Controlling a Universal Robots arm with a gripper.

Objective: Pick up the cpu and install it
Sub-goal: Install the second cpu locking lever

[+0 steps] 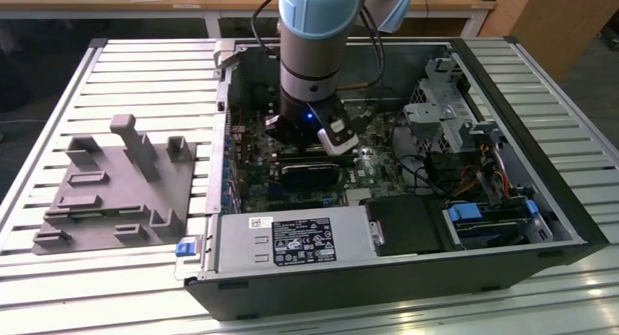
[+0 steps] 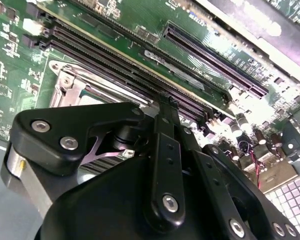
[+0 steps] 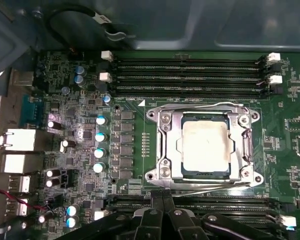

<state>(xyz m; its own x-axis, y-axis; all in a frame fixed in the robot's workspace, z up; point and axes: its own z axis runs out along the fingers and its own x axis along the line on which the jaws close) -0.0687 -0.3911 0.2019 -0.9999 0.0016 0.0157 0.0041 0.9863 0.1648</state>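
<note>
First wrist view: cpu [image 3: 206, 146] (pale-topped) seated in socket [image 3: 166, 145].

— How's the light?
— Even and bright on the slatted table [image 1: 145, 67]; the open computer case [image 1: 503, 226] is shadowed inside.
— Glare?
— The cpu [image 3: 206, 146] top washes out pale in the first wrist view. The near gripper linkage [image 2: 165, 165] looks soft, slightly blurred.

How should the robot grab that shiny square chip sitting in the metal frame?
Probably by two opposite edges of the cpu, coming straight down from above. It lies flat in the socket frame, so only its pale top faces up. The frame's metal sides hug it closely, leaving thin rims to pinch. The gripper sits beside the socket, over the memory slots.
</note>
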